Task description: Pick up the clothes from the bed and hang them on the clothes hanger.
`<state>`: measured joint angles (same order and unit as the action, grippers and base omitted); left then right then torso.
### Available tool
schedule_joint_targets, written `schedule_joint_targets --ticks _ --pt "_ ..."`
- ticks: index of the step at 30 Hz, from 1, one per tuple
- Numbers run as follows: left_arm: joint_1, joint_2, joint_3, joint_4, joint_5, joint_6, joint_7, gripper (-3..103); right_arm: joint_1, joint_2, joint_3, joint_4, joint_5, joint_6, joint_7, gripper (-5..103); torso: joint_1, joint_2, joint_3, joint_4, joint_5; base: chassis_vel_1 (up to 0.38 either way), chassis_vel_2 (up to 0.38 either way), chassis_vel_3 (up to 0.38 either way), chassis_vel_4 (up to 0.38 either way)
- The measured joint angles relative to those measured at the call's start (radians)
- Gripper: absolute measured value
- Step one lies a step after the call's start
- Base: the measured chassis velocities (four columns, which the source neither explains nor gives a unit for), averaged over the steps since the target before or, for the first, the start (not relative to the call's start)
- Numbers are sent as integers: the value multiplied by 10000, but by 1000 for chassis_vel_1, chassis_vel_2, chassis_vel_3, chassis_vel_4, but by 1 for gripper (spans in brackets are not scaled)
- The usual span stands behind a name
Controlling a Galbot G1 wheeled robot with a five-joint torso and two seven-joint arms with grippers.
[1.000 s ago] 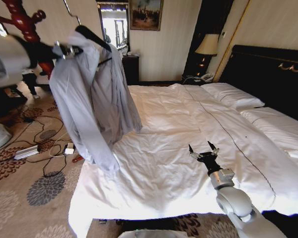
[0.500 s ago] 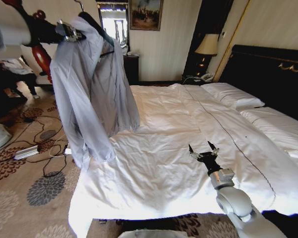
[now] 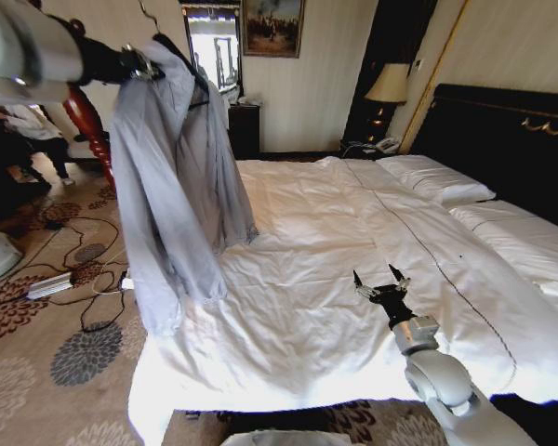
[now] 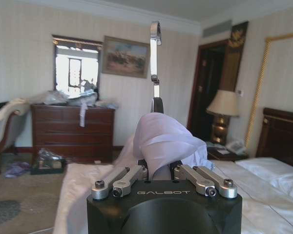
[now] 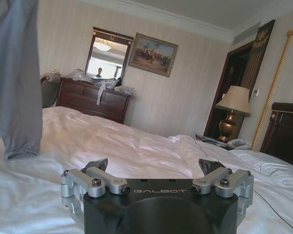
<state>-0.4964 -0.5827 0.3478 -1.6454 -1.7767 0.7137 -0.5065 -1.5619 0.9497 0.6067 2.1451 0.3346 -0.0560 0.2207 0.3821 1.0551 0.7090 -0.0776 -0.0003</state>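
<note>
Clothes: one light grey-blue long-sleeved jacket of thin fabric, draped on the hanger and held high at the near left corner of the bed; body and sleeves hung straight down in loose folds, one gathered cuff lowest, over the mattress edge.
Clothes hanger: thin, black, mostly covered by the jacket; one sloping shoulder and the wire hook showed above the collar.
Bed: very wide, wrinkled white duvet, white pillows, tall black headboard with gold trim.

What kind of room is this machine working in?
Most likely a hotel bedroom: a very wide bed with white duvet and tall black headboard, a bedside lamp beside a telephone, and a framed painting.
</note>
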Motion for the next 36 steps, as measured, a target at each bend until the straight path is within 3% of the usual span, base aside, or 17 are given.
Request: schedule_joint_targets --ticks 4,7,9,12,16,20,25,36 --pt "492 -372 -117 314 512 -88 459 17 0 0 0 0 0 0 0 100 -3 1 -1 -4 3 0 0 0 0" --pt "695 -808 -42 1104 1576 -524 1514 17 0 0 0 0 0 0 0 100 -1 0 1 -4 3 0 0 0 0" --pt "685 -902 32 1341 1818 -635 1762 17 0 0 0 0 0 0 0 100 -2 0 0 -4 5 0 0 0 0" --pt "416 -1351 363 2424 2462 -936 2588 17 0 0 0 0 0 0 0 100 -2 0 0 -2 2 0 0 0 0" --pt "64 -1801 681 3324 2961 -1130 3093 17 0 0 0 0 0 0 0 100 -2 0 0 -4 5 0 0 0 0" --pt "-496 -2479 1162 4774 3851 -1807 4141 17 1 0 -1 0 0 0 0 100 -2 0 -1 -4 3 0 0 0 0" --pt "-854 -2892 1440 5736 4399 -2134 4658 17 0 0 0 0 0 0 0 100 -1 0 -1 -7 4 0 0 0 0" --pt "-1136 -2680 1600 6693 4711 -2865 5288 17 0 0 0 0 0 0 0 100 -2 0 -1 -5 2 0 0 0 0"
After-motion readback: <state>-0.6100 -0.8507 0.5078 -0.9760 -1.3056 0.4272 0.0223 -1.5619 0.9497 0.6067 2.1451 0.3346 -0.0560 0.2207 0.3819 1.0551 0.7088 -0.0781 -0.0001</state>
